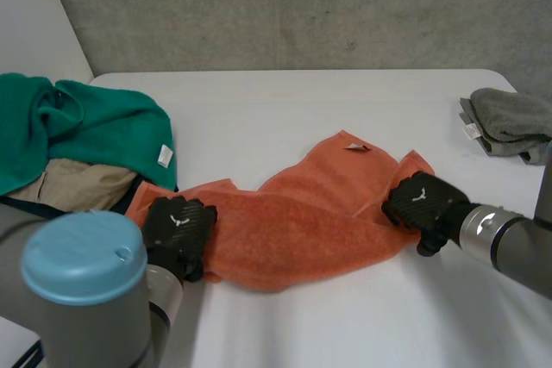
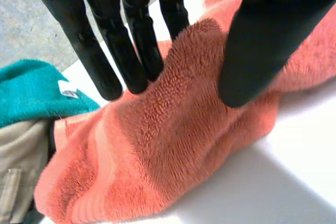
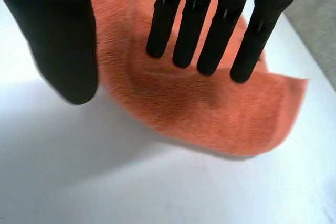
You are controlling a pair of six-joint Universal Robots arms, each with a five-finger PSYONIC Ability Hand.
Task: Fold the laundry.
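An orange towel [image 1: 302, 221] lies crumpled across the white table [image 1: 285, 109], with a small tag [image 1: 357, 146] at its far edge. My left hand [image 1: 178, 228] rests on the towel's left end. In the left wrist view its fingers [image 2: 134, 51] are straight, and a raised ridge of towel [image 2: 199, 45] stands between them and the thumb, which is held apart. My right hand [image 1: 423, 200] is over the towel's right end. There its straight fingers [image 3: 210, 30] hover over the towel [image 3: 220, 108] near a corner, the thumb well off to the side, gripping nothing.
A green towel [image 1: 95, 127] is heaped on a beige garment [image 1: 73, 185] at the table's left, close to my left hand. A folded grey cloth [image 1: 513, 122] lies at the far right edge. Bare table stretches in front of and behind the orange towel.
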